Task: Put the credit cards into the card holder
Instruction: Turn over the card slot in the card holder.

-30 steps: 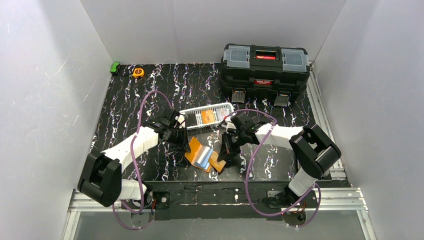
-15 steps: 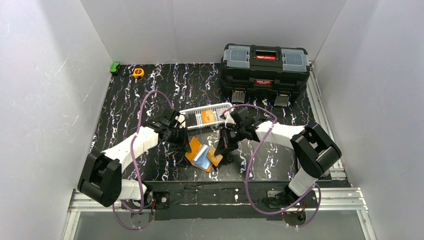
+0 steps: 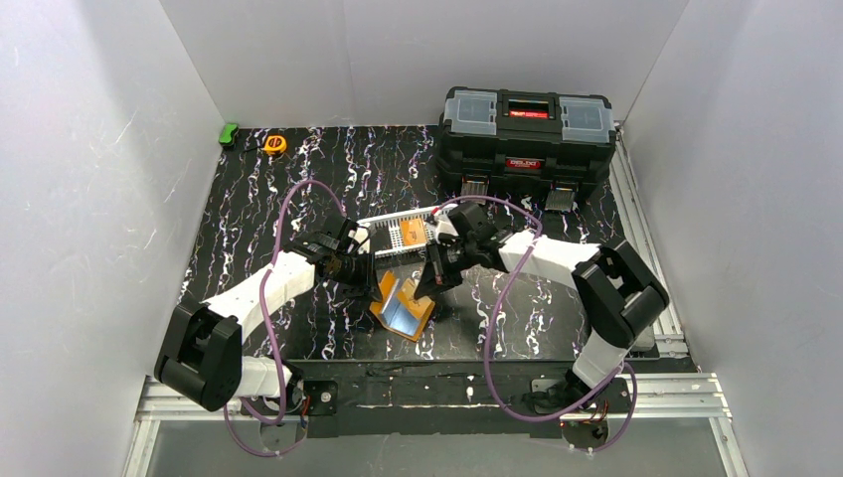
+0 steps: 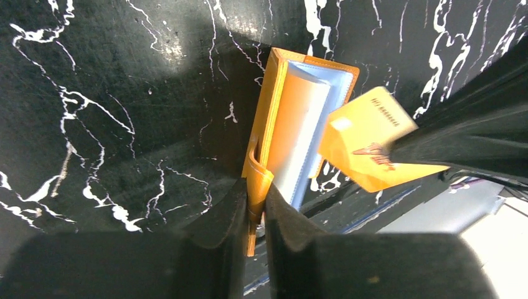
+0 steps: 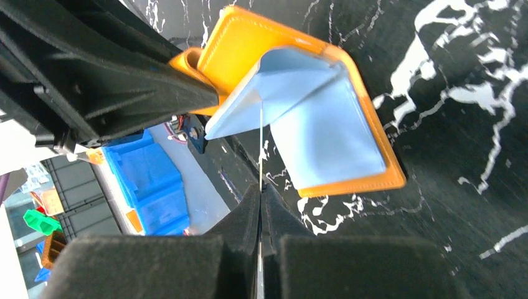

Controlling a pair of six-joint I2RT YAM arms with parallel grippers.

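**Card Holder and Card: Materials, Form and View Coverage**

The card holder [image 3: 403, 306] lies open on the counter [image 3: 328, 179] near its front edge, between the two hands. Its cover is orange, leather-like, with stitched edges and rounded corners. Inside are smooth, glossy grey-blue pocket leaves, one of them bowed upward into a ridge.

The left hand [image 4: 255, 193] is closed narrowly on the holder's orange tab edge, with matte black fingers on either side of it. The right hand [image 5: 260, 205] is pinched tight on the orange credit card [image 4: 367, 146], a thin, rigid rectangle with printed markings.

The counter surface is black with irregular white veining.

View differences:
- Left wrist: shows the card's printed face, tilted, overlapping the holder's right edge.
- Right wrist: shows the same card only edge-on, as a fine line running up to the ridge of the pocket leaves. It has not entered a pocket.
- Top external: alone shows the white slotted basket [image 3: 403, 234] just behind the hands and the black toolbox [image 3: 525, 134] at the rear.
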